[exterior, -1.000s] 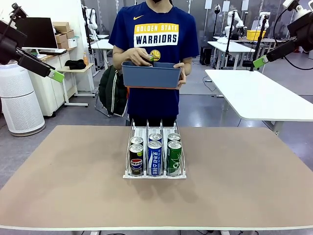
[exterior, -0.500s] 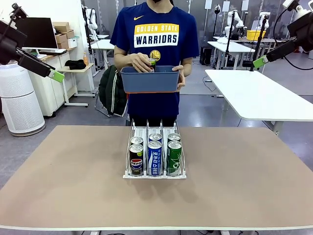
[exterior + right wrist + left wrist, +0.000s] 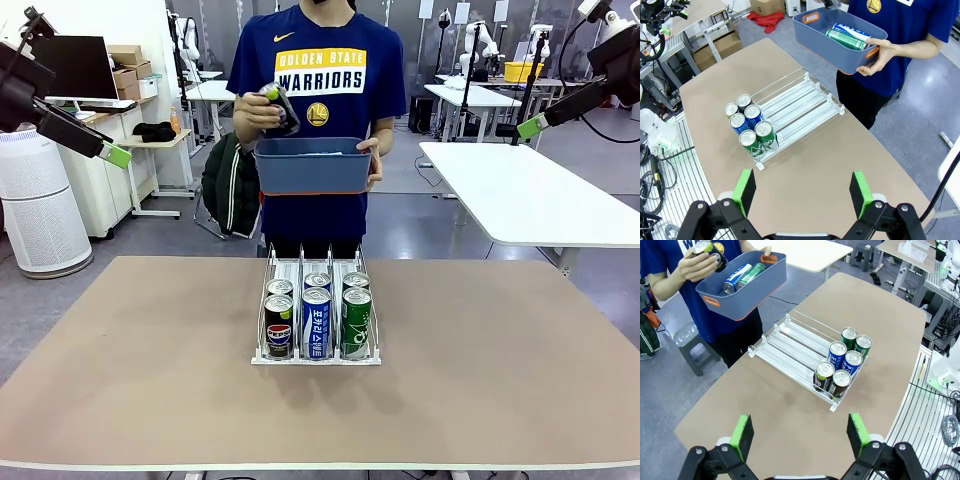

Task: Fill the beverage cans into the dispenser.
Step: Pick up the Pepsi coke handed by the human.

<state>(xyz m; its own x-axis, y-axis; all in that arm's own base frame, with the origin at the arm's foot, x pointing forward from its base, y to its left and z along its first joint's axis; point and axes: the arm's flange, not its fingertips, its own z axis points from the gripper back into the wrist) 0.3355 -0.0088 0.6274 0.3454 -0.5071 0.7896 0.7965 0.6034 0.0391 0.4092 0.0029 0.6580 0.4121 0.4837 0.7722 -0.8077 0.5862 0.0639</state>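
Tabletop (image 3: pixel 500 350): cans (image 3: pixel 316 322) upright at dispenser's (image 3: pixel 795 347) near end

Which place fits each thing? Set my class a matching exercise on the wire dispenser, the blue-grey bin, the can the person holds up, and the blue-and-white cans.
Things
1 dispenser
2 bin
3 raised can
4 blue-and-white cans

Places
A in the person's hand, above the bin
B middle lane, robot's end
C flat on the table
D carried at chest height

Pairs: 1-C, 2-D, 3-A, 4-B

Front faces across; both wrists overlook dispenser (image 3: pixel 790 347).
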